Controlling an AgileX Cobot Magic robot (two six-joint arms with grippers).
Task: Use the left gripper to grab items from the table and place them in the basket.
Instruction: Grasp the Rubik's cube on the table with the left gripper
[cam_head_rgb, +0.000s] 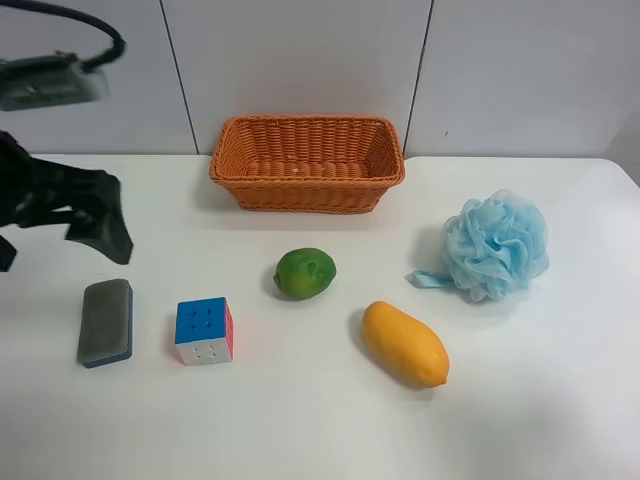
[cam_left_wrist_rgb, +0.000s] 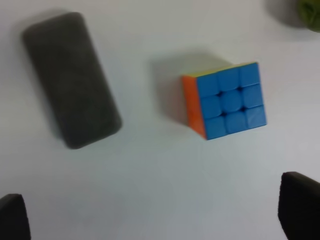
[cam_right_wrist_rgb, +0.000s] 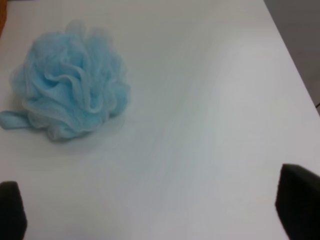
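Just beside the blue, white and red puzzle cube (cam_head_rgb: 204, 331), the grey-and-blue sponge block (cam_head_rgb: 106, 322) lies flat on the white table (cam_head_rgb: 300, 430). Its long axis runs from the near edge toward the back wall. The orange mango (cam_head_rgb: 404, 344) lies diagonally, and the green round fruit (cam_head_rgb: 305, 273) sits between it and the cube. The left gripper (cam_left_wrist_rgb: 156, 187) hangs above sponge and cube, jaws spread wide, holding and touching nothing. The right gripper (cam_right_wrist_rgb: 155, 200) is likewise wide apart and unladen, near the light-blue mesh bath pouf (cam_right_wrist_rgb: 72, 92). The orange-brown woven wicker basket (cam_head_rgb: 306, 195) stands lengthwise along the wall; inside, only its weave shows.
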